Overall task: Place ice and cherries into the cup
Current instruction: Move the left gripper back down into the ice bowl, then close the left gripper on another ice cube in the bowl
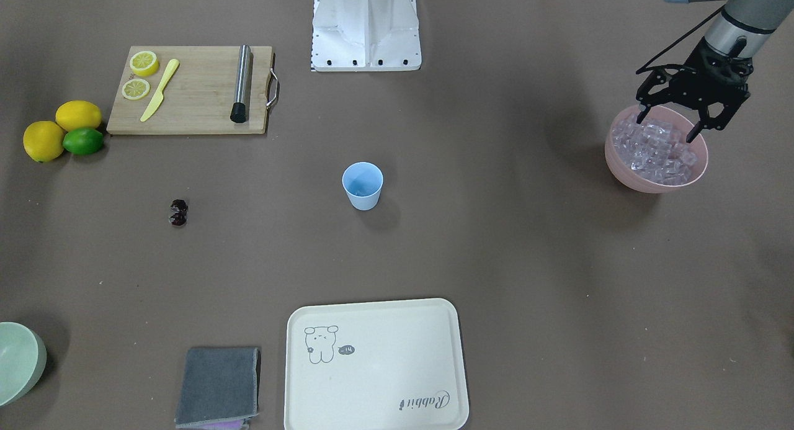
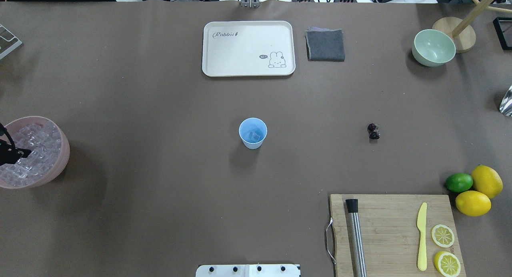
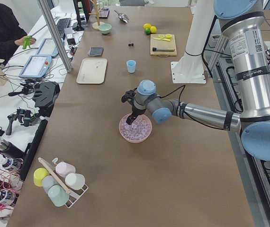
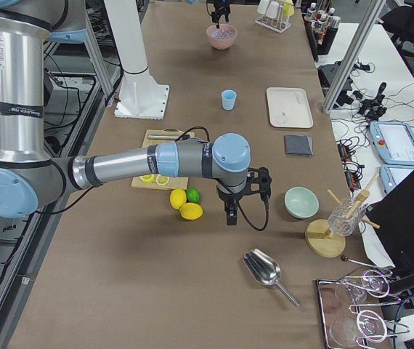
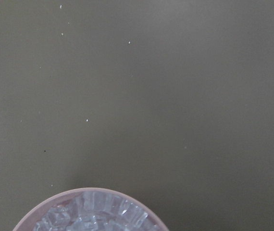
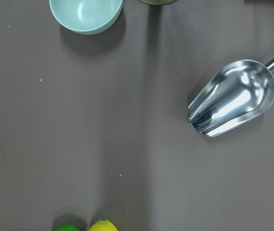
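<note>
The light-blue cup stands upright mid-table and holds one ice cube. The ice is heaped in a pink bowl at the table's end on my left side; it also shows in the left wrist view. My left gripper is open, with its fingertips above the ice heap. The cherries lie on the table on my right side, well apart from the cup. My right gripper shows only in the exterior right view, near the lemons, and it is open.
A wooden cutting board carries lemon slices, a yellow knife and a steel muddler. Two lemons and a lime lie beside it. A cream tray, a grey cloth, a pale-green bowl and a metal scoop are at the far side.
</note>
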`<state>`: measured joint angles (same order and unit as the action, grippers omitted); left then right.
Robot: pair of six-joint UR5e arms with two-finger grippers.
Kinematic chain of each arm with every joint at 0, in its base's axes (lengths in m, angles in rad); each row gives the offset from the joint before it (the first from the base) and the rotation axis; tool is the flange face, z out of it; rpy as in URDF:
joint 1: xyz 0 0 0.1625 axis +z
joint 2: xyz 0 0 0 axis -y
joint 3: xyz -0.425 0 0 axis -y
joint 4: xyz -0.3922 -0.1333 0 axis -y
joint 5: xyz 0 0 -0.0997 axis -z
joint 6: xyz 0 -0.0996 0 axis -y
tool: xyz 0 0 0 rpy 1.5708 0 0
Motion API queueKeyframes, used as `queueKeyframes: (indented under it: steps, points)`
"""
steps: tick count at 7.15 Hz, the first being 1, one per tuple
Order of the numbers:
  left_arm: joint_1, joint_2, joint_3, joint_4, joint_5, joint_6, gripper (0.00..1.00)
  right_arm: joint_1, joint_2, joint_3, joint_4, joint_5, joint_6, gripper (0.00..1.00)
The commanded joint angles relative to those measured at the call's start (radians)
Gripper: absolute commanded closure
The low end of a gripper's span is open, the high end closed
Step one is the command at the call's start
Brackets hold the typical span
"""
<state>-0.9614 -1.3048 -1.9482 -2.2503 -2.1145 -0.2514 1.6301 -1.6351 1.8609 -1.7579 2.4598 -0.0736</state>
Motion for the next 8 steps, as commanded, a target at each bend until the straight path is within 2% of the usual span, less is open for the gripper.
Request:
queueKeyframes:
  steps: [1,5,8]
  points:
    - [0.003,-0.078,0.081,-0.011,-0.019,0.018,0.02,-0.001,0.001,-0.015,0.0,-0.001,0.0,0.0]
    - [0.007,-0.091,0.138,-0.012,-0.028,0.02,0.03,-0.003,0.023,-0.052,0.0,-0.001,0.0,0.0]
    - [0.003,-0.051,0.112,-0.012,-0.057,-0.044,0.03,-0.004,0.043,-0.086,0.002,-0.001,-0.002,0.0]
